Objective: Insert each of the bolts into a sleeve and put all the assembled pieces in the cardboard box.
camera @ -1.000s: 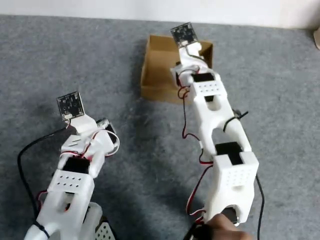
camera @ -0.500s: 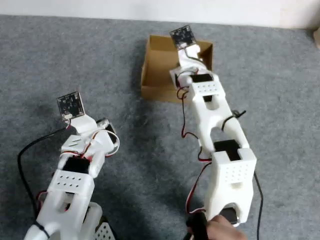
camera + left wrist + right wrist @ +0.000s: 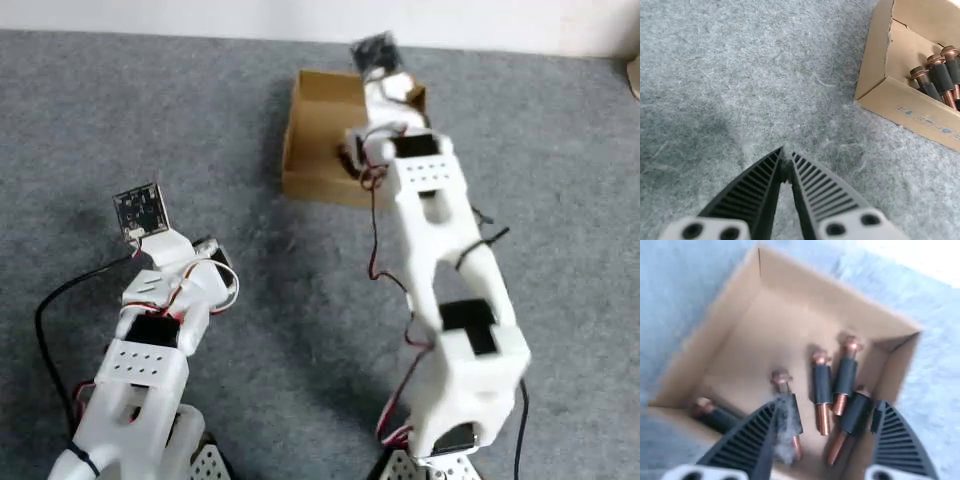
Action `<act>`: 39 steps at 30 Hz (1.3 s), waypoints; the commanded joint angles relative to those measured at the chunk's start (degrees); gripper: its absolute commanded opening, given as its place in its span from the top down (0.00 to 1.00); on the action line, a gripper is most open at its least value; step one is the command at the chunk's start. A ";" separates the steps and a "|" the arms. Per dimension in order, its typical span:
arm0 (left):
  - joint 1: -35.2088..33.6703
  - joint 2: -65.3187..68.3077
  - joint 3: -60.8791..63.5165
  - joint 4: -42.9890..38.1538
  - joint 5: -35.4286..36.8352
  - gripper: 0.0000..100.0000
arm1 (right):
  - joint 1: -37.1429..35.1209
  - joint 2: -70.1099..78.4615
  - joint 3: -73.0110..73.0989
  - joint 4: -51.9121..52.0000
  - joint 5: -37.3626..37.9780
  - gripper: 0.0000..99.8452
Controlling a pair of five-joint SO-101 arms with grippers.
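Note:
The cardboard box [image 3: 314,186] stands at the far middle of the grey carpet. My right gripper [image 3: 827,407] hangs open just above its inside, holding nothing. Several copper bolts in black sleeves [image 3: 822,389] lie on the box floor, one of them [image 3: 710,412] apart in a corner. In the high view the right arm [image 3: 430,230] stretches out to the box. My left gripper [image 3: 786,161] is shut and empty, low over bare carpet, with the box [image 3: 905,107] off to one side and sleeved bolts [image 3: 935,80] lying inside it.
The left arm [image 3: 160,310] sits at the near left of the high view, well away from the box. Grey carpet [image 3: 250,280] lies between the two arms. A pale wall strip [image 3: 200,15] runs along the far edge.
The right arm has pushed farther over the box and swung slightly. A hand near its base at the bottom edge has gone. The left arm has not moved.

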 commanded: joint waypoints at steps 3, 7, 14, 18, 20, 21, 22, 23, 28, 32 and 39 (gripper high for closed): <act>-2.15 -2.42 -3.38 -0.97 -6.77 0.99 | 0.13 -18.42 2.07 6.20 -4.22 0.75; -0.66 -10.59 -3.38 8.79 -10.81 0.99 | -0.84 -29.32 12.88 8.04 -5.54 0.75; 0.22 -38.20 -2.86 34.81 -18.11 0.99 | -0.75 -56.13 40.22 6.29 -5.63 0.75; 0.13 -53.85 1.89 47.38 -22.68 0.99 | -0.66 -73.27 57.45 0.48 -5.19 0.75; -0.13 -53.49 4.53 50.11 -25.23 0.99 | -0.40 -81.27 64.31 -0.48 -5.19 0.75; -0.22 -52.00 5.85 50.90 -26.73 0.99 | -0.04 -85.32 67.38 -0.48 -5.19 0.75; -0.22 -50.59 6.99 51.43 -28.04 0.99 | 0.13 -89.27 70.46 -0.48 -5.19 0.75; -0.13 -50.07 8.31 52.04 -29.19 0.99 | 0.22 -93.32 73.27 -0.48 -5.19 0.75; 0.13 -52.18 15.69 54.86 -30.24 0.99 | 0.48 -114.15 89.71 -0.22 -5.45 0.75; -0.40 -52.62 20.09 54.68 -30.33 0.99 | 1.36 -118.55 102.64 1.27 -5.54 0.75; -3.56 -52.62 20.00 54.68 -30.33 0.99 | 4.62 -117.41 110.11 3.21 -5.54 0.75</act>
